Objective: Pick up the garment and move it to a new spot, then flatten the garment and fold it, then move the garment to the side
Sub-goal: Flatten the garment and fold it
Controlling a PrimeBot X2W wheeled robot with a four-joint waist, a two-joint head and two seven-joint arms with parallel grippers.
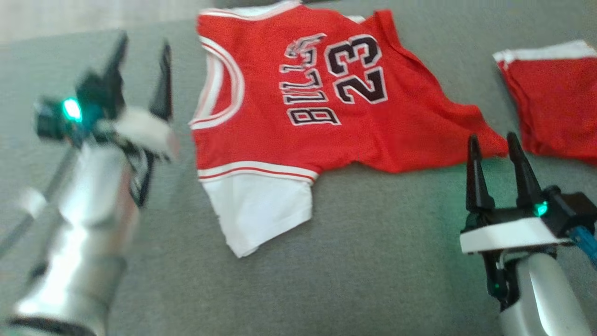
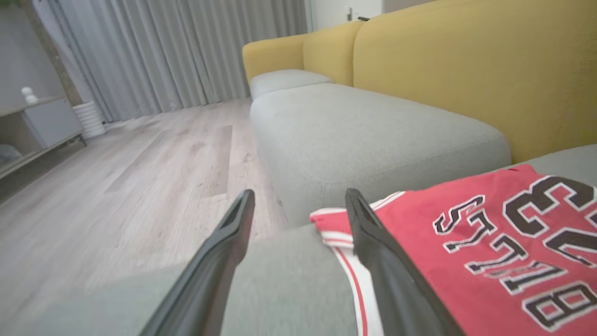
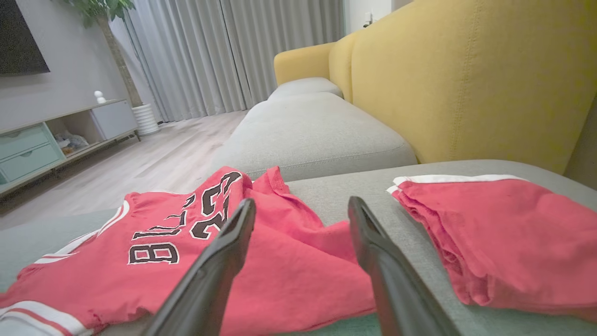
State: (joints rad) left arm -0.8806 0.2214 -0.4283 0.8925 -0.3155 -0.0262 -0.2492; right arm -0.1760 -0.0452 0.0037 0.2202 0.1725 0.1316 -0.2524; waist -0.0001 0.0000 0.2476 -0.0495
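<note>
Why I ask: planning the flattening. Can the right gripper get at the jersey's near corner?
Likely yes: the open right gripper sits at the jersey corner, nothing between them.

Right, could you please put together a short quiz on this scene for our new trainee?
1. True or false: the left pincer is shut on the red jersey.
2. What lies on the grey cushion to the jersey's right in the head view? A) a second red garment B) a blue towel C) a pillow
3. Which number is printed on the jersey?
Key: 1 false, it stands open; 2 A; 3 23.
</note>
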